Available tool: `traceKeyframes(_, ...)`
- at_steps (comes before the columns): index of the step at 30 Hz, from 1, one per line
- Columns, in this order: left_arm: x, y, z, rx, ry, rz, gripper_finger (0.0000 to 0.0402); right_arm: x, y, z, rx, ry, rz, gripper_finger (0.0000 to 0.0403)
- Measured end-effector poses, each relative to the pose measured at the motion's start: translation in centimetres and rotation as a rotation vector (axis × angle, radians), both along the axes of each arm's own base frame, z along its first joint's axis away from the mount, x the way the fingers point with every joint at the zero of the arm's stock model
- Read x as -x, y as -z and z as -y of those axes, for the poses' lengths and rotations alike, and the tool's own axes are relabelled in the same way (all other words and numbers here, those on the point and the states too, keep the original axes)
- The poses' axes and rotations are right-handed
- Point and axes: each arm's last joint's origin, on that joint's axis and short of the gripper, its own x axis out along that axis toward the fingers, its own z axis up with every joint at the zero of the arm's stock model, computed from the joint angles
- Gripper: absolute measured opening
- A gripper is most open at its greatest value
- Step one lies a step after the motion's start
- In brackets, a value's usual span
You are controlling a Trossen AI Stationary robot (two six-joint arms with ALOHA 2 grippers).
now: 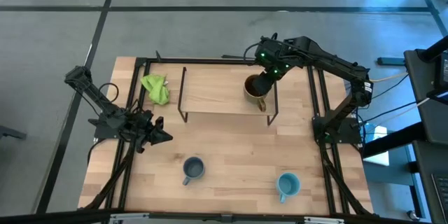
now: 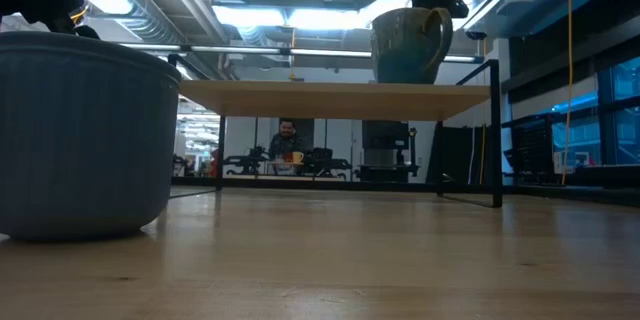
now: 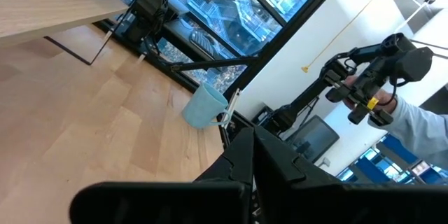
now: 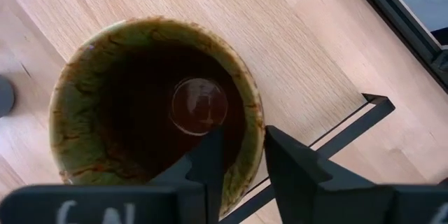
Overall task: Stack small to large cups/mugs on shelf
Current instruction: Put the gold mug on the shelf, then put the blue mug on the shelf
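Note:
The brown-olive mug (image 1: 253,87) with its dark inside stands upright on its base on the right end of the light-wood shelf (image 1: 217,92); it also shows in the low view (image 2: 408,45). My right gripper (image 1: 264,82) is over it, part open astride its rim. The small grey-blue mug (image 1: 192,169) and the sky-blue mug (image 1: 287,185) stand on the tabletop near the front edge. My left gripper (image 1: 159,136) waits shut and empty at the table's left. My right gripper comes from above, pointing down, with one finger (image 4: 210,161) inside the mug and the other (image 4: 283,164) outside. Between them is the mug's rim wall (image 4: 253,136). The mug stands upright with its base on the shelf.
A green cloth (image 1: 156,89) lies left of the shelf. The shelf's thin black wire legs (image 1: 183,105) stand at both its ends. The grey-blue mug looms close in the low view (image 2: 80,140). A person (image 2: 287,140) sits far behind the table.

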Motion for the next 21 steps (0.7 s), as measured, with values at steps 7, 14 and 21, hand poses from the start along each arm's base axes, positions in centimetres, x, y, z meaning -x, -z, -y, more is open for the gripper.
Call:
traceKeyframes(7, 0.0, 0.0, 0.0, 0.002, 0.0, 0.0, 0.0002, 0.1, -0.1, 0.1, 0.046, 0.015, -0.016, 0.0119)
traceKeyframes(14, 0.0, 0.0, 0.0, 0.021, 0.003, -0.004, 0.0006, 0.8, -2.1, 0.1, 0.126, 0.041, -0.007, 0.012)
traceKeyframes(21, 0.0, 0.0, 0.0, 0.02, 0.002, -0.004, 0.0001, 2.1, -5.0, -1.0, 0.114, 0.087, 0.032, 0.012)
